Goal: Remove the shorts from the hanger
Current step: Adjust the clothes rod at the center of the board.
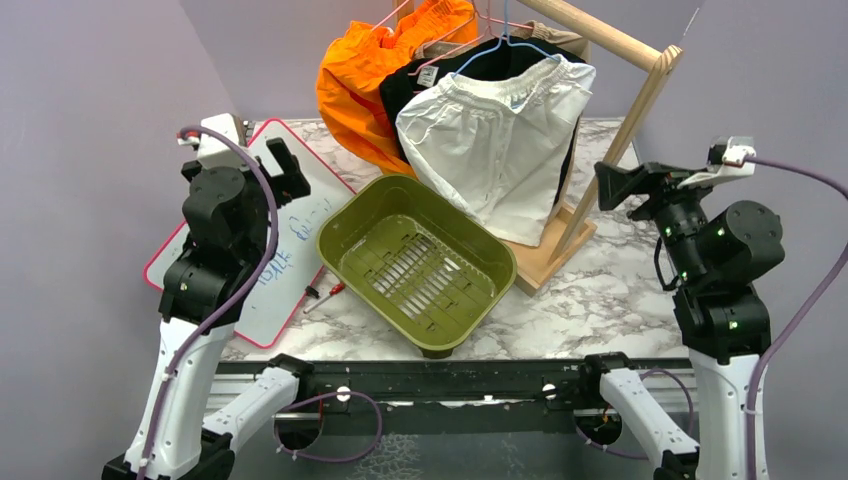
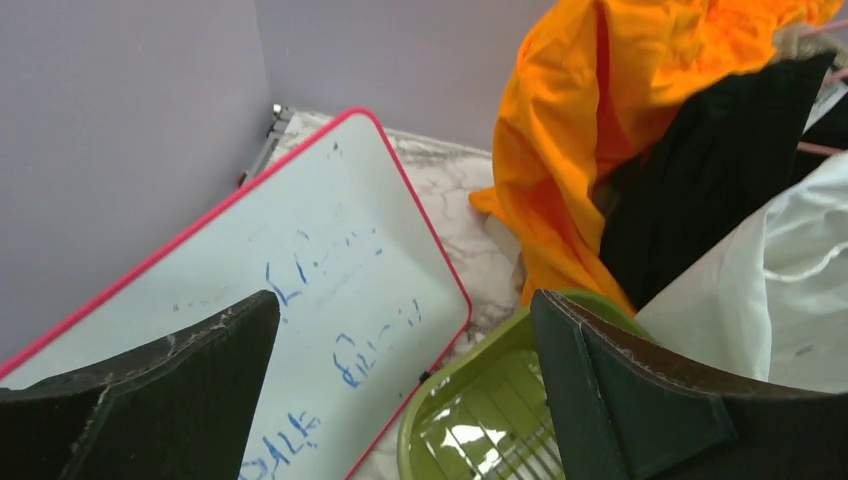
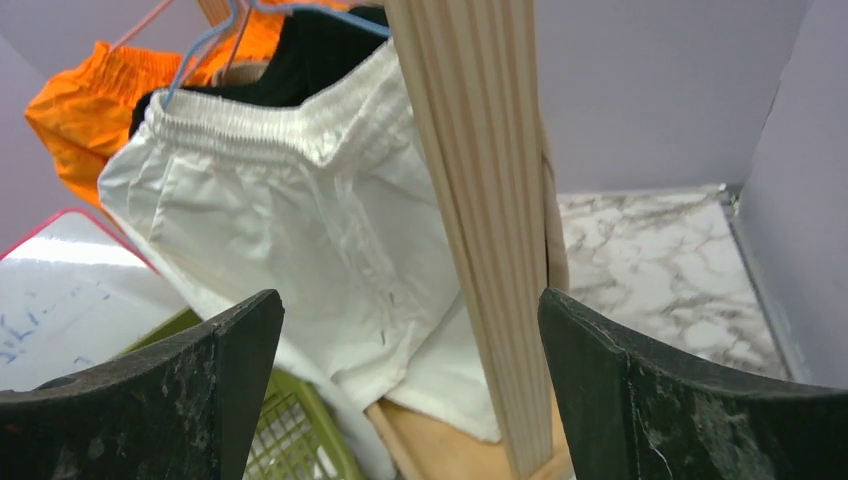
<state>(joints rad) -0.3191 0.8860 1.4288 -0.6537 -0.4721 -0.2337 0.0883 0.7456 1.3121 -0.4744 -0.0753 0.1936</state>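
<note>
Top external view: a green basket [image 1: 420, 268] sits mid-worktop [image 1: 620, 290], only its slotted floor showing inside. At its twelve o'clock the shorts [image 1: 495, 150] hang on hangers [image 1: 505, 38] from a wooden rack [image 1: 640, 110]: white in front, black behind, orange at ten o'clock, all with gathered waists and creased. The left hand [image 2: 405, 300] at nine o'clock and the right hand [image 3: 410, 300] at three both gape wide, holding nothing.
</note>
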